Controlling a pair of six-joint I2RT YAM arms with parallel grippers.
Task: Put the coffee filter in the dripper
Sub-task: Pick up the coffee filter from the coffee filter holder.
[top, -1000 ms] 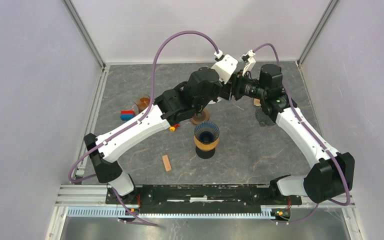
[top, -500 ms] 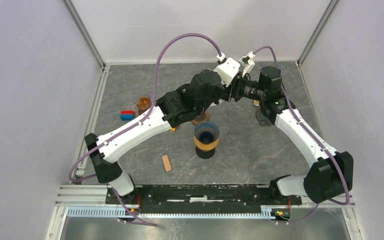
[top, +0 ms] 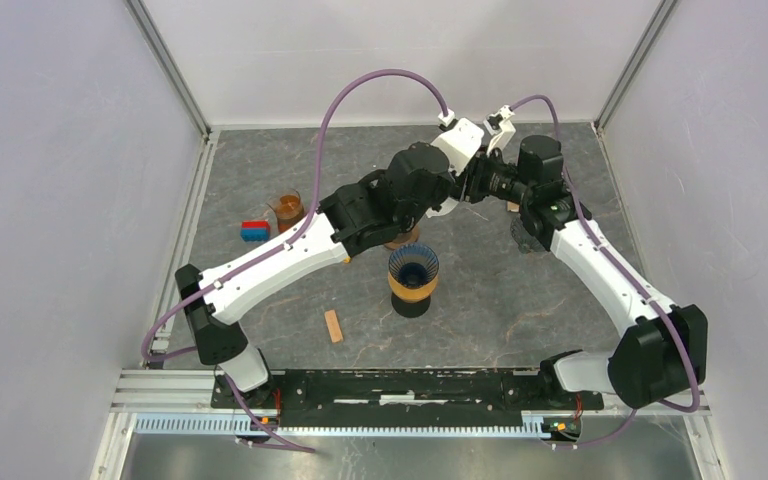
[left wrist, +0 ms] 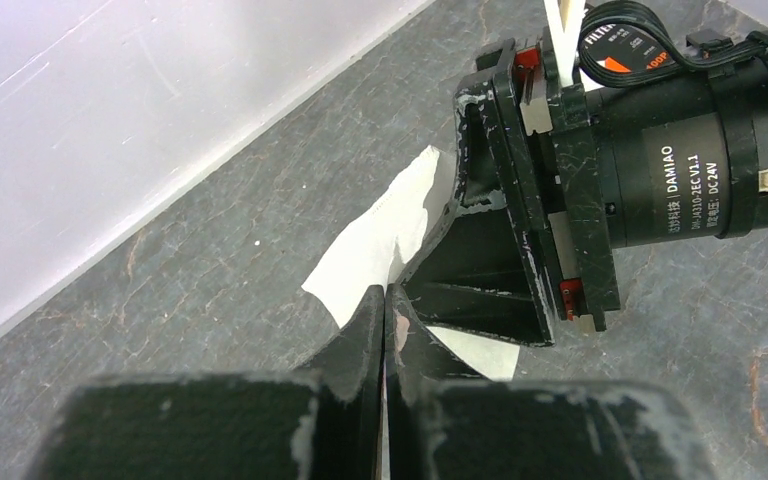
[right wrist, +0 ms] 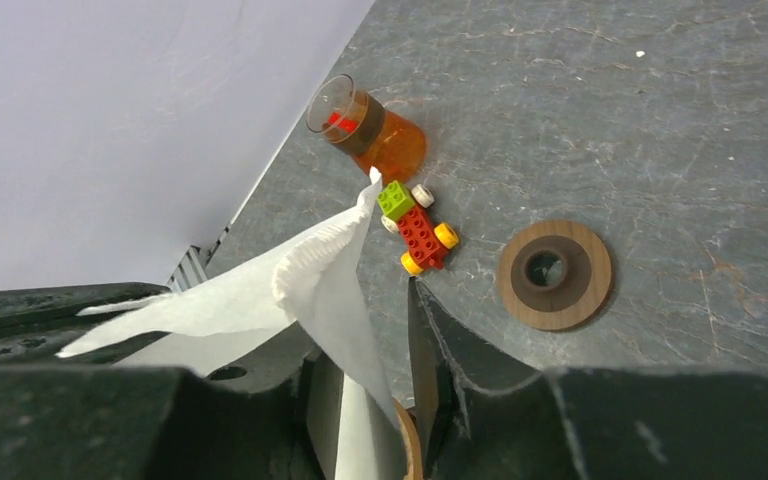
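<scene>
The white paper coffee filter hangs in the air at the back of the table, with my left gripper shut on its lower edge. My right gripper faces the left one, jaws either side of the filter. A gap still shows between the paper and its right finger. In the top view both grippers meet behind the dripper, a dark ribbed cone on an amber base that stands upright and apart from them.
An orange cup stands upright near the left wall beside a small toy-brick car. A wooden ring lies flat behind the dripper. A blue and red block and a wooden stick lie to the left.
The left arm has held the filter almost still. The right jaws have narrowed around the paper.
</scene>
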